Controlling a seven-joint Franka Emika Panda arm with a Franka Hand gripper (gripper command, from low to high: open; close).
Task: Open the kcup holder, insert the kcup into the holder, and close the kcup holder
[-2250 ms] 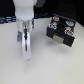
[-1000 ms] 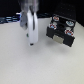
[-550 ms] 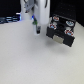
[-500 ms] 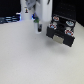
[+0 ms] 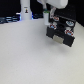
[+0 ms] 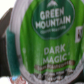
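Note:
The kcup [image 6: 50, 35] fills the wrist view; its green lid reads "Green Mountain Dark Magic". In the exterior view it shows as a small white cup with a green rim [image 5: 46, 15] under the white arm. My gripper [image 5: 48, 17] is shut on the kcup and hangs at the far-left upper corner of the kcup holder [image 5: 61, 34]. The holder is a dark boxy unit on the exterior view's right, with colourful pods [image 5: 68, 26] visible on top and a black drawer front [image 5: 62, 40] with a small pale plate facing forward. I cannot tell how far the drawer is out. The fingertips are hidden behind the pod.
A white upright post [image 5: 24, 9] stands at the back, on the exterior view's left. Dark items [image 5: 9, 20] line the back edge there. The pale table surface [image 5: 30, 57] spreads in front of the holder.
The arm has carried the kcup from mid-table toward the back and the exterior view's right, ending at the holder's corner. The holder has stayed put.

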